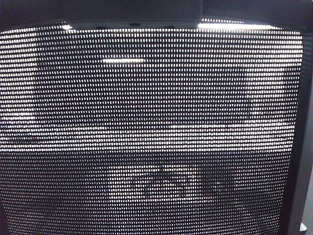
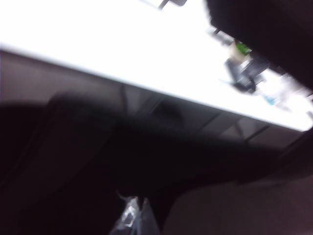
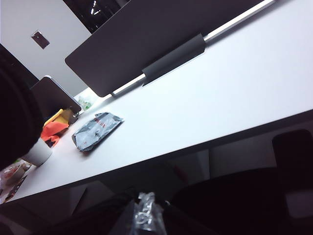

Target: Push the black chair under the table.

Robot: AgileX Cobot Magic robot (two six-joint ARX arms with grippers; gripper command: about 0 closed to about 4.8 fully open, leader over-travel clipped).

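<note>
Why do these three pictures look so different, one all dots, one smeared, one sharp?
Exterior view: the black chair mesh back fills the frame, bright lights showing through as dots. Left wrist view: motion-blurred, the table glaring white, everything below nearly black, the left gripper barely visible. Right wrist view: sharp and evenly lit, with the right gripper at the edge.

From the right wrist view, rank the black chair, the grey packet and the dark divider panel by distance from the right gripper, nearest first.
1. The black chair, right by the right gripper, below the table edge.
2. The grey packet, lying on the tabletop beyond the near edge.
3. The dark divider panel, standing along the table's far side.
</note>
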